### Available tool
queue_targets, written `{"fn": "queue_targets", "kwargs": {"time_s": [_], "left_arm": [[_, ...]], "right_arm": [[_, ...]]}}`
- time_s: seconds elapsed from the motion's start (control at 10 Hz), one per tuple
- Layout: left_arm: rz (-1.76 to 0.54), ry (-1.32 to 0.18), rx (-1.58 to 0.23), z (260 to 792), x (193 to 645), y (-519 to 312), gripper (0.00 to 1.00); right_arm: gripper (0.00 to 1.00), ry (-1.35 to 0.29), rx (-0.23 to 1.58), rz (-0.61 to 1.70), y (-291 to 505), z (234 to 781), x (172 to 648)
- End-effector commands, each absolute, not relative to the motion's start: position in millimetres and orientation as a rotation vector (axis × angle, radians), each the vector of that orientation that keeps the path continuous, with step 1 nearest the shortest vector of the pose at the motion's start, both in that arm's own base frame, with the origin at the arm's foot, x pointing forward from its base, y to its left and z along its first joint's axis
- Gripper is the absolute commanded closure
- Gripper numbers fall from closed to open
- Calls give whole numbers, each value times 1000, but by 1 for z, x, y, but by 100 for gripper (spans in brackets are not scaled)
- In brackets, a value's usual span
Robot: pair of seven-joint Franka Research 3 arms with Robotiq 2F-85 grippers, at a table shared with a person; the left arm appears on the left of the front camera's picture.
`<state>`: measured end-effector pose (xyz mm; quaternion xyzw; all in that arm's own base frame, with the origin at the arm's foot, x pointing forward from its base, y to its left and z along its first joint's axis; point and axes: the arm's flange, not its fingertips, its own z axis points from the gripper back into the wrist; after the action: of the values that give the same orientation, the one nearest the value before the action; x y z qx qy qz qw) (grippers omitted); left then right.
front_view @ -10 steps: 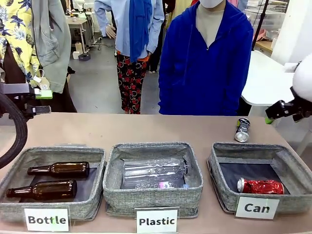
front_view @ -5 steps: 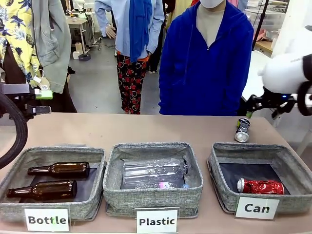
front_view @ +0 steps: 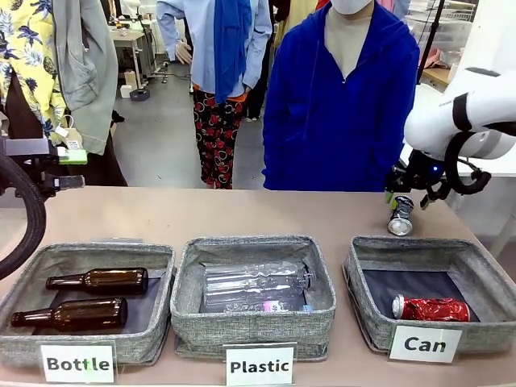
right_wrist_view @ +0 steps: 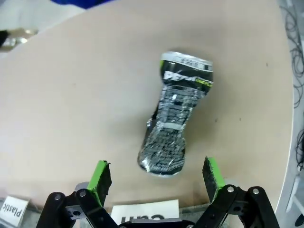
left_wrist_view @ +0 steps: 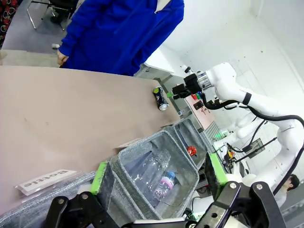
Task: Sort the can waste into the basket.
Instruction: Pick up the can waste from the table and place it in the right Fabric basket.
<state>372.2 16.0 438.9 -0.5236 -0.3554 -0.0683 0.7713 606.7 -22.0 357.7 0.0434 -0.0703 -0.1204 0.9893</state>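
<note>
Right wrist view puts our right gripper [right_wrist_view: 154, 183] spread wide, holding nothing, above the silver can [right_wrist_view: 176, 137] lying on the table beyond the Can basket [front_view: 379, 256]; crushed metal (slick, uneven) might squirt sideways if we close off-centre.

Three grey baskets [front_view: 252, 326] sit in a row. Two brown bottles [front_view: 98, 280], two crushed cans [front_view: 401, 214], clear plastic bottles [front_view: 254, 284].

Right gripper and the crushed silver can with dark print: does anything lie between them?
No. In the right wrist view the open right gripper hangs over the crushed silver can, its green pads to either side, with bare tan table around.
</note>
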Motion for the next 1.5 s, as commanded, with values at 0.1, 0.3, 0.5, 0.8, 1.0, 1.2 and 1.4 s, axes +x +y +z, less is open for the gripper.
{"fn": "queue_targets", "kwargs": {"time_s": [0.1,0.3,0.5,0.8,1.0,1.2,1.4], "left_arm": [[-142,-775,-1148,440,372,15,0],[-142,-775,-1148,440,372,15,0],[-142,-775,-1148,440,372,15,0],[-142,-775,-1148,440,372,15,0],[-142,-775,-1148,440,372,15,0],[-142,-775,-1148,440,372,15,0],[-142,-775,-1148,440,372,15,0]], "right_arm": [[0,-168,35,-344,-29,332,619],[0,-173,22,-383,-33,318,626],[0,-218,-5,-433,-34,306,631],[0,-227,4,-422,-33,305,632],[60,-220,-6,-401,-34,304,631],[100,-213,4,-388,-33,304,631],[100,-207,6,-381,-33,303,630]]}}
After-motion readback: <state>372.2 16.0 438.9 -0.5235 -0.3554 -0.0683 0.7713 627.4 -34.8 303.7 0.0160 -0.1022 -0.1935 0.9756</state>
